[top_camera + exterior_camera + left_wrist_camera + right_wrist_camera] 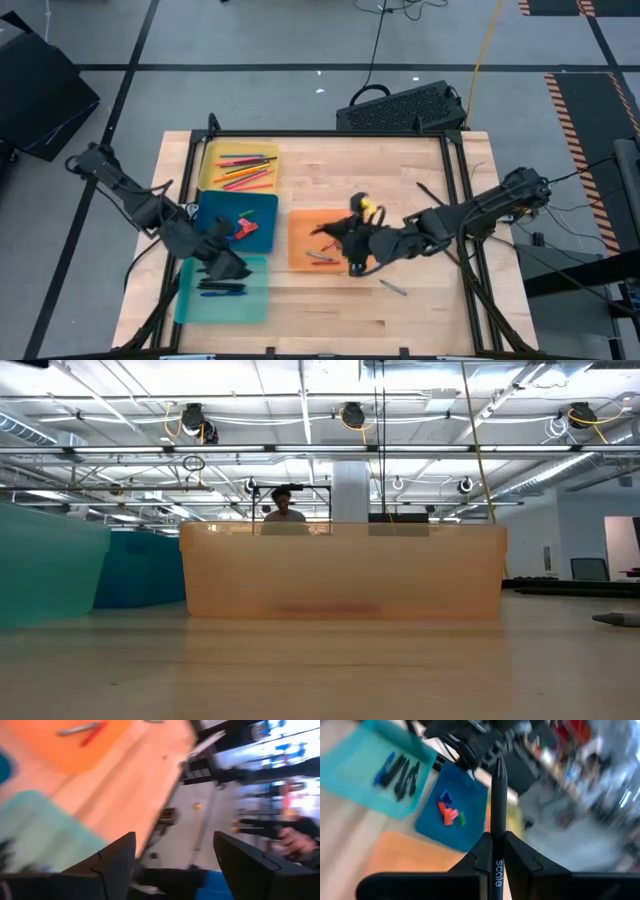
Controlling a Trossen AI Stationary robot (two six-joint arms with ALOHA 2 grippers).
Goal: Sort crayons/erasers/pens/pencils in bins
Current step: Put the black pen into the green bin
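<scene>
- The right end effector (492, 851) is squeezed tight on a black pen (497, 800), over the orange bin (305, 240).
- Next, I think, it must carry the pen toward 9 o'clock to the teal bin (190, 300).
- The left end effector (172, 865) is open above that bin.

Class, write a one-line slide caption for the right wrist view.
Right gripper holds a black pen above the orange bin.
</scene>
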